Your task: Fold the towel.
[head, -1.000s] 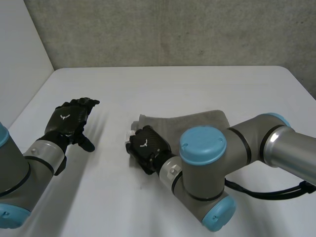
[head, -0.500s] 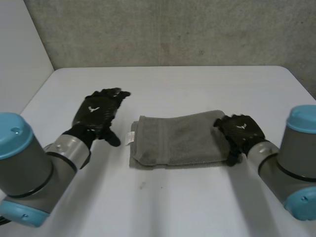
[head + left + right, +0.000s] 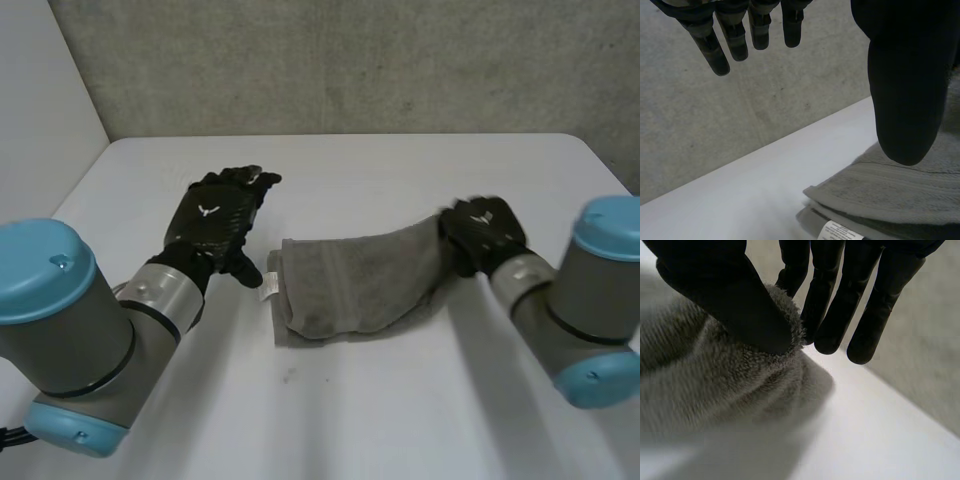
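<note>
One grey towel (image 3: 350, 285) lies mid-desk (image 3: 330, 420), doubled over in layers. The right robot hand (image 3: 482, 232) pinches its right end between thumb and fingers and holds it raised, likely to carry it across for another fold. The left robot hand (image 3: 222, 212) hovers released, fingers straight, beside the end with the white label (image 3: 268, 284) — probably ready to steady it. Two robot hands, one towel.
</note>
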